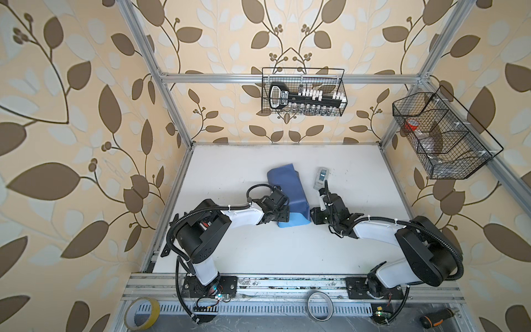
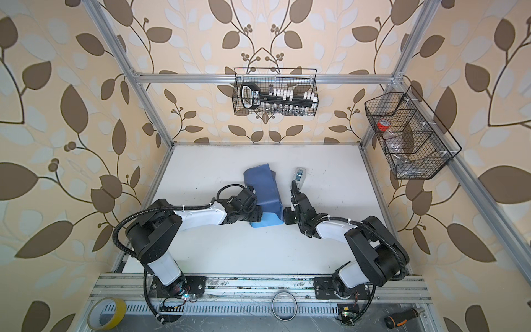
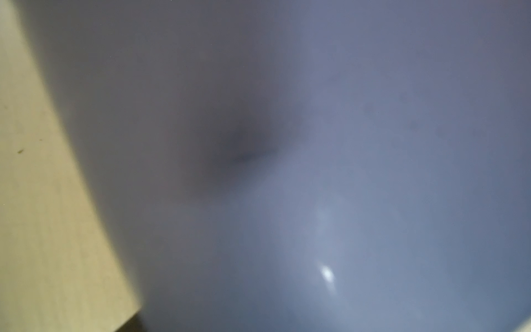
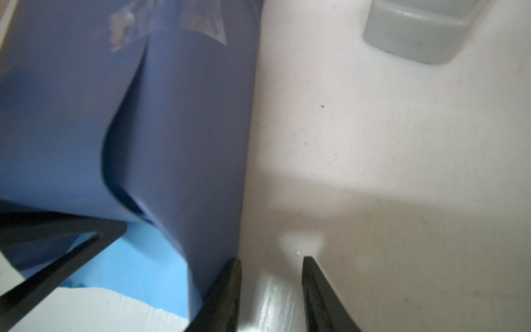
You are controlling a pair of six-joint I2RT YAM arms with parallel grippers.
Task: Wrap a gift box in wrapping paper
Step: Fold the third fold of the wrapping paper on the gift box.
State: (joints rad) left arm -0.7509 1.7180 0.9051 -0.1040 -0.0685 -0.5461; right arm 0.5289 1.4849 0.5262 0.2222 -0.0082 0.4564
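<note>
Tape dispenser (image 1: 321, 178) on tbl (image 1: 230, 172), wire basket (image 1: 304, 112), yellow tape roll (image 1: 156, 310), screwdriver (image 1: 436, 317)

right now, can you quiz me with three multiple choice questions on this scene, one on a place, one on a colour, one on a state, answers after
1. Where is the tape dispenser?
A) on the table, to the robot's right of the wrapping paper
B) on top of the paper
C) lifted in the air

2. What colour is the paper's end nearest the robot?
A) yellow
B) light blue
C) black

3. How is the right gripper?
A) shut on the dispenser
B) shut on the paper
C) open, holding nothing

Answers:
1. A: both top views show it lying on the white table beside the paper.
2. B: the near end shows light blue below the darker slate fold.
3. C: the right wrist view shows bare table between its parted jaws.
</note>
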